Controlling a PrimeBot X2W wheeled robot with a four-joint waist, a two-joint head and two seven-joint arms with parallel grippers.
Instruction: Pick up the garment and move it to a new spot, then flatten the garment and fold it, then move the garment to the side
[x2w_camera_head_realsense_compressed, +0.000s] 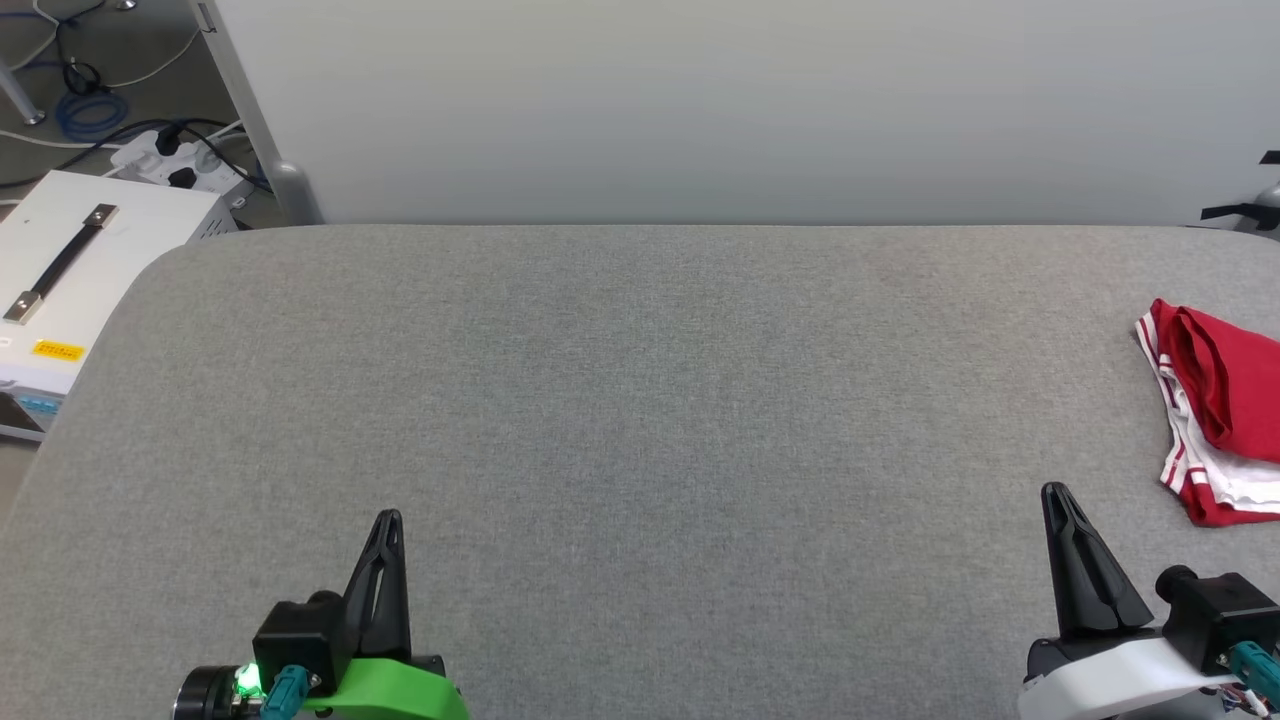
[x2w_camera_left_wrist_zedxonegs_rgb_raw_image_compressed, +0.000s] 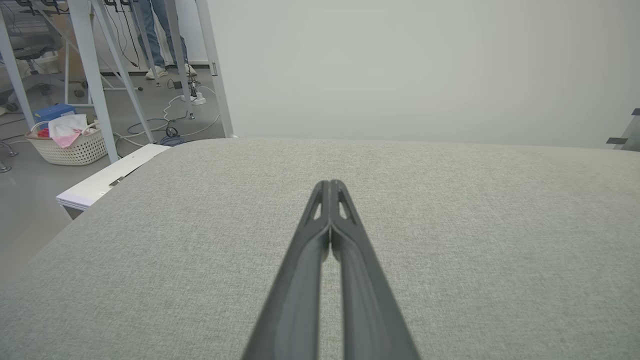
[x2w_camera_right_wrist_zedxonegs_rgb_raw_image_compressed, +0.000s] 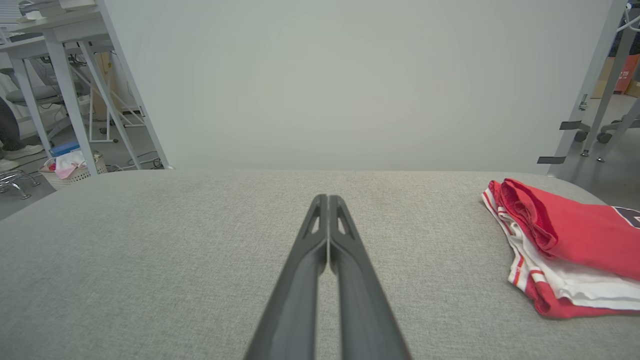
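Above the surface (x2w_camera_head_realsense_compressed: 640, 400), my left tool (x2w_camera_head_realsense_compressed: 388, 520) and right tool (x2w_camera_head_realsense_compressed: 1055, 492) are each shut, empty; nudging the garment (x2w_camera_head_realsense_compressed: 1225, 400) near the edge could push it off.

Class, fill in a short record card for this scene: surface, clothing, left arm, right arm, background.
surface: grey fabric-covered table
clothing: red and white garment, bundled near the table's right edge, touched by neither gripper
left arm: left gripper shut, fingers pressed together, holding nothing, at the near left
right arm: right gripper shut, empty, at the near right, the one closer to the garment
background: white basket of cloth on the floor; white case with a black handle
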